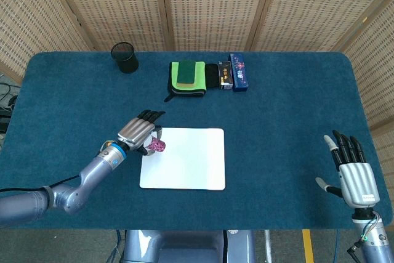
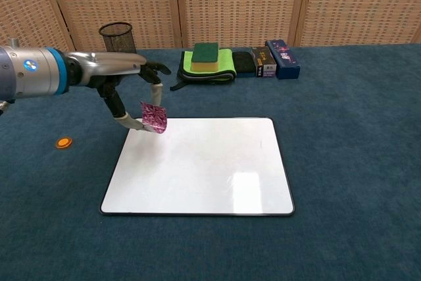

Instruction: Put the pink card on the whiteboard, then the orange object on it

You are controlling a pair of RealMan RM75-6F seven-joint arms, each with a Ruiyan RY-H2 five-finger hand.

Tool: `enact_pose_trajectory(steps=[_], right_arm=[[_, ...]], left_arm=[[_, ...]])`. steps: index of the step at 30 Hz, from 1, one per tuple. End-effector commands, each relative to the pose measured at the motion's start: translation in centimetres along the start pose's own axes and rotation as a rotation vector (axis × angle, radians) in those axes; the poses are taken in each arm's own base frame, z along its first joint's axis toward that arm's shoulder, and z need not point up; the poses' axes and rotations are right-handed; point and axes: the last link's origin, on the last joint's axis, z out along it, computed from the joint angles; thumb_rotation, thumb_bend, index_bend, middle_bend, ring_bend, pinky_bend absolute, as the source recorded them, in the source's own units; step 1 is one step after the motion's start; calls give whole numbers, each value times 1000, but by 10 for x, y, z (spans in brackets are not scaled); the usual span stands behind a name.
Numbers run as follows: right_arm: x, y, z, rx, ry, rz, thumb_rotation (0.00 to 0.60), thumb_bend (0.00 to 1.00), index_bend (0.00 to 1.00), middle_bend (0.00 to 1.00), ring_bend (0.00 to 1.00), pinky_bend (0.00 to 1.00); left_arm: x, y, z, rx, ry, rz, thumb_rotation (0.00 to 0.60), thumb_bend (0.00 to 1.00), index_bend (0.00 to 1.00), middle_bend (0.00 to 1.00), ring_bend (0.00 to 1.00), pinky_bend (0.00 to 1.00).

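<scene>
Left hand [image 2: 122, 74] pinching the card [image 2: 154, 117] between thumb and a finger, other fingers spread, over the board's [image 2: 204, 169] far-left corner; card tilted, touching or not cannot tell. Orange disc [image 2: 64, 142] on the cloth, well left of the board. Right hand [image 1: 352, 170] empty, fingers spread, near the table's right edge.
</scene>
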Motion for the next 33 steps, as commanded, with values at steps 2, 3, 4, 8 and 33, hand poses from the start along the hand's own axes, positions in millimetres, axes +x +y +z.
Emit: enact_pose_trajectory(steps=[2, 3, 4, 8, 33], right_arm=[[0, 0, 0, -1, 0, 2, 600, 0, 0, 0, 0, 0], [0, 0, 0, -2, 0, 2, 600, 0, 0, 0, 0, 0], [0, 0, 0, -2, 0, 2, 600, 0, 0, 0, 0, 0], [0, 1, 0, -4, -2, 5, 600, 0, 0, 0, 0, 0], [0, 2, 0, -2, -3, 6, 600, 0, 0, 0, 0, 0]], left_arm=[[-10, 17, 12, -22, -23, 14, 600, 242, 424, 0, 0, 0], [-11, 20, 14, -22, -28, 14, 600, 242, 421, 0, 0, 0], [-13, 22, 16, -21, -33, 14, 600, 241, 417, 0, 0, 0], [-16, 29, 22, -17, -45, 31, 600, 227, 315, 0, 0, 0], [0, -5, -2, 72, -5, 62, 600, 245, 246, 0, 0, 0]])
